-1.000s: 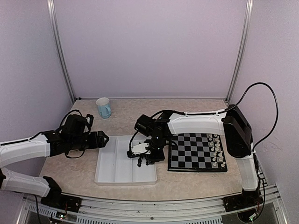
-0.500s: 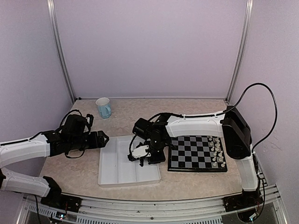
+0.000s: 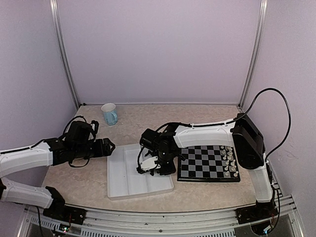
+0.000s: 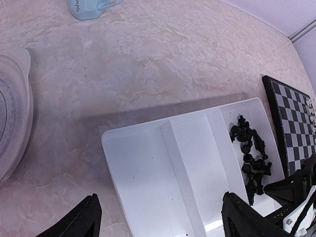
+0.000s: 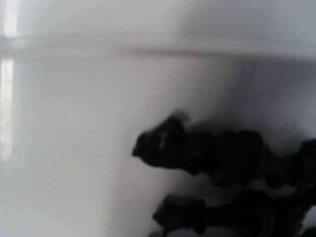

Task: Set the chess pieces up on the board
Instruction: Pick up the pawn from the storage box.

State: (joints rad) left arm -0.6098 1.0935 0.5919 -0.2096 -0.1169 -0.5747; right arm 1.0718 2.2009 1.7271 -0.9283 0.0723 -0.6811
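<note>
The tray [image 3: 123, 173] has slid right with the right hand [image 3: 152, 169] low over the chess pieces [image 4: 249, 153], its opening impossible to tell. The left hand [image 3: 110, 146] hovers spread wide.

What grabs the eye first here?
The right hand is down in the right compartment of the white plastic compartment tray, right over a heap of tiny black plastic chess pieces. Beside it, the small black-and-grey checkered chessboard shows only white pieces, lined along its right edge.
</note>
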